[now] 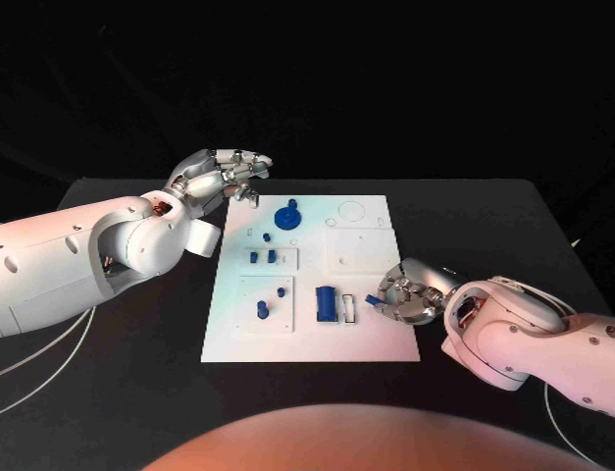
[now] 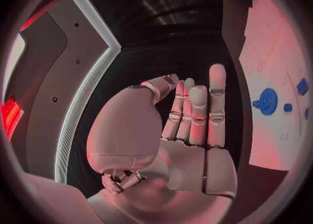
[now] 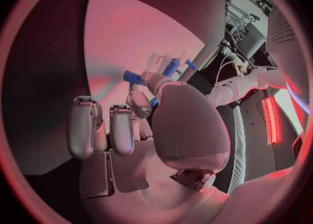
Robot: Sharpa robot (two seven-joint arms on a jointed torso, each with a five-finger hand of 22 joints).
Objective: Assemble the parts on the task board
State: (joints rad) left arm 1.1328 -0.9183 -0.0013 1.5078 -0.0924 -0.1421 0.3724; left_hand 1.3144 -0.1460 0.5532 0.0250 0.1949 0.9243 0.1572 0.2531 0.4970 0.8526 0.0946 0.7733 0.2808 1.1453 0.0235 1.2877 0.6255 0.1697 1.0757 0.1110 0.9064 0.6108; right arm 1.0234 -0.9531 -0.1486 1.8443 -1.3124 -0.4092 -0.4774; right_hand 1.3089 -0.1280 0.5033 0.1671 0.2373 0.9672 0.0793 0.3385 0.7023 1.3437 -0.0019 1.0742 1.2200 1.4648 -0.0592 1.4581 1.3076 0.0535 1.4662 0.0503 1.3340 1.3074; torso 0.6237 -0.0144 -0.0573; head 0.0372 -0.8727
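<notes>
Setting: A black table (image 1: 124, 392) is seen under a dark backdrop, with the white board (image 1: 371, 339) laid at its middle.

Board: Blue parts are spread over the board: a round disc (image 1: 288, 216) near the far edge, small pegs (image 1: 261, 257) at mid-left, a block (image 1: 327, 303) in a slot toward the near side.

Right hand: The right hand (image 1: 410, 291) is held over the board's right edge, near the block. A small blue part (image 1: 374, 299) is pinched at its fingertips (image 3: 140, 104); the other fingers are left apart.

Left hand: The left hand (image 1: 223, 177) is raised just beyond the board's far left corner. Nothing is held; the fingers (image 2: 195, 112) are partly curled and close together.

Step in hand: Judged from the pinch, the small part is being carried to a seat on the board.

Doing it well: The part should be kept upright and brought squarely over its hole before it is lowered; the pinch should be eased only once the part is seated. The standing block nearby should not be knocked.

Hard to make out: The pinched part's shape is largely covered by the fingertips. Which seat is meant cannot be told. The pegs are too small to be told apart.
</notes>
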